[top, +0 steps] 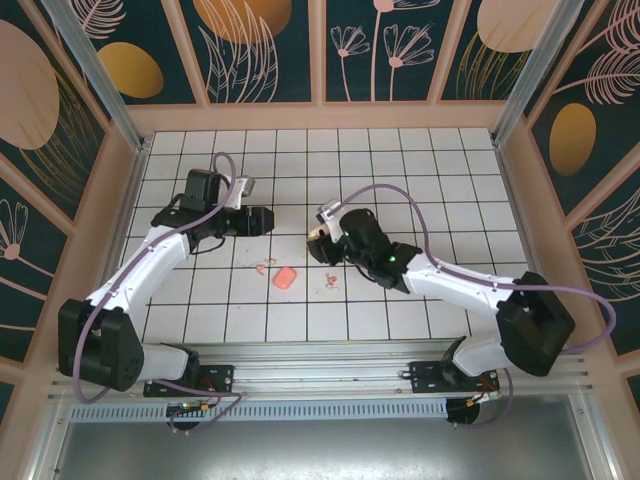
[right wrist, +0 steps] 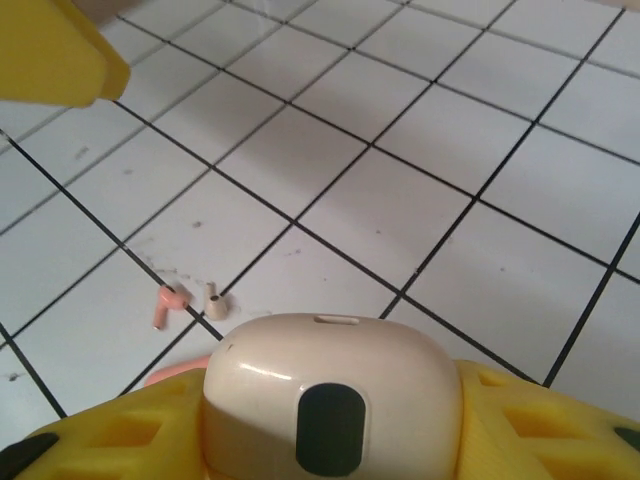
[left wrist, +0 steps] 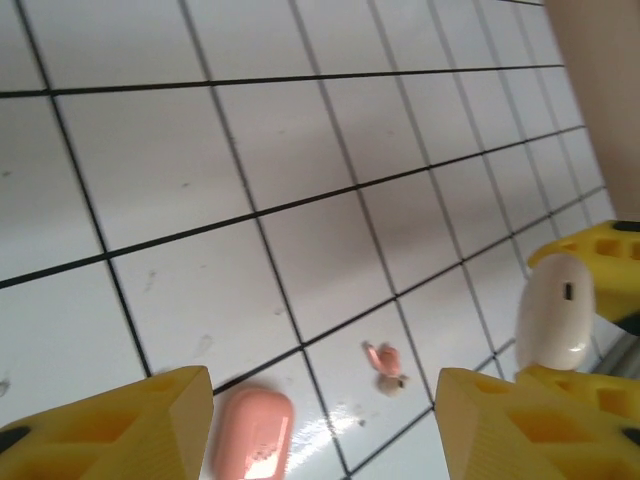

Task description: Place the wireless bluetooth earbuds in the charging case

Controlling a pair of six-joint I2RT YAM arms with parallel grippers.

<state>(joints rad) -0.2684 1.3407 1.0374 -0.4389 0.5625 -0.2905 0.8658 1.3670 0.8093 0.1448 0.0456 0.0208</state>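
Observation:
My right gripper [right wrist: 335, 420] is shut on a cream-white charging case [right wrist: 330, 370] with a dark oval on its face, lifted above the tiles; it also shows in the top view [top: 318, 238] and at the left wrist view's right edge [left wrist: 555, 312]. Two tiny earbuds, one pink [right wrist: 168, 304] and one whitish [right wrist: 213, 300], lie together on the floor beyond the case. Another small pink-white earbud cluster [left wrist: 385, 365] lies between the two arms [top: 328, 280]. My left gripper [left wrist: 325, 390] hangs open above the floor with nothing between its yellow fingers [top: 266, 220].
A salmon-pink rounded block [left wrist: 252, 435] lies on the white tiles [top: 285, 277], between the two earbud spots. Wooden walls [top: 320, 118] ring the tiled floor. One yellow finger of the left gripper [right wrist: 50, 50] shows in the right wrist view's top left corner.

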